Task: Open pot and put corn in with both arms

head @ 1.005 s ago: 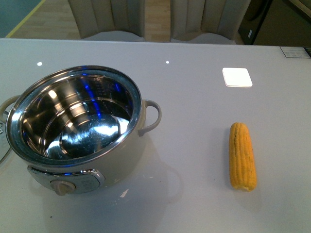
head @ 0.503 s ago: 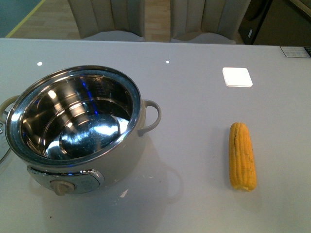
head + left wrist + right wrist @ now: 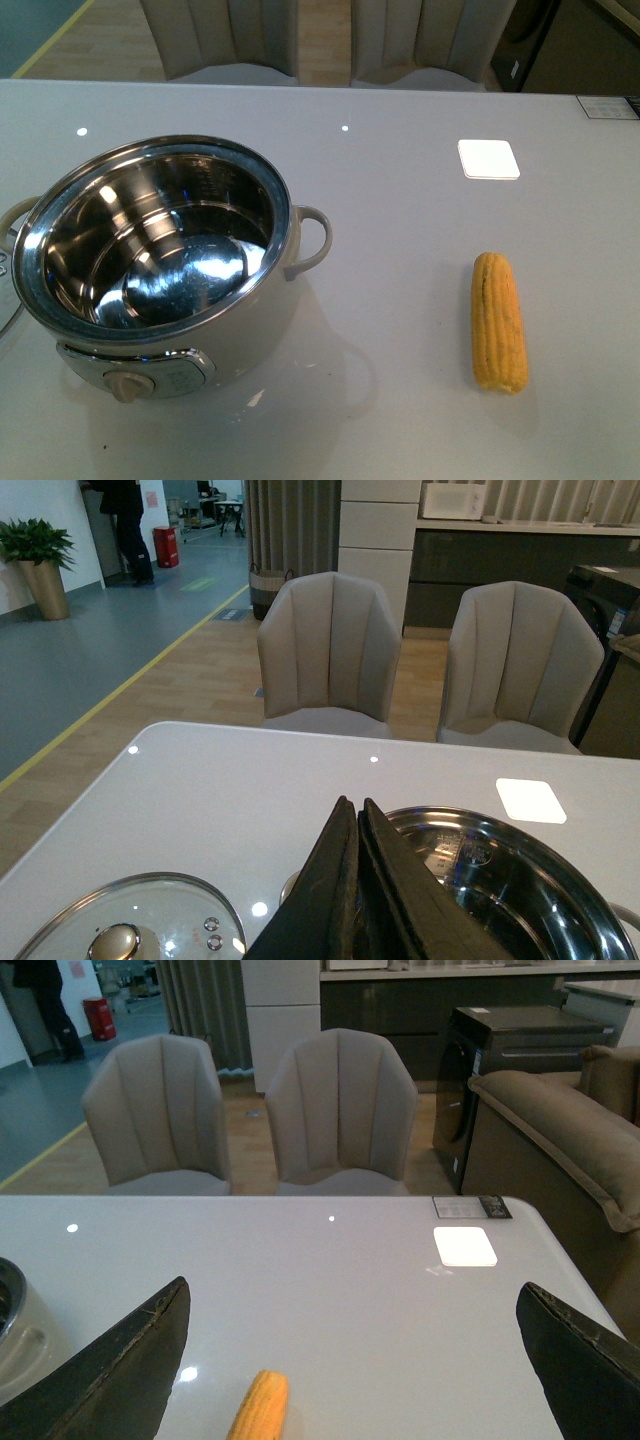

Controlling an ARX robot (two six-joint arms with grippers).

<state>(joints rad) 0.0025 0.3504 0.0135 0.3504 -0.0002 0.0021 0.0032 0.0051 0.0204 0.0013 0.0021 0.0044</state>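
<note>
- Front view: the pot (image 3: 262,325) sits on the left of the glossy pale-grey bench (image 3: 400,230), lid off; it has a smooth cream wall, a mirror-bright steel bowl with nothing inside, a loop handle (image 3: 312,240) on its right and a round dial (image 3: 125,386) low on the front; the corn (image 3: 499,322) lies well apart to the right, a ridged yellow-orange cob, lengthwise away from the camera; neither arm shows here.
- Left wrist view: the left gripper (image 3: 355,880) has its two matte black, wedge-shaped fingers pressed together with nothing between them; it is held level in the air, short of the pot (image 3: 500,870); beside the pot a round glass lid (image 3: 170,910) with a steel rim and a metal knob lies flat on the bench; two padded beige chairs (image 3: 330,650) stand behind.
- Right wrist view: the right gripper (image 3: 352,1288) is spread wide, its dark scuffed fingers at either edge of the picture; the corn (image 3: 260,1407) lies on the bench between them, untouched; a curve of the pot's cream wall (image 3: 20,1340) shows at the edge.
</note>
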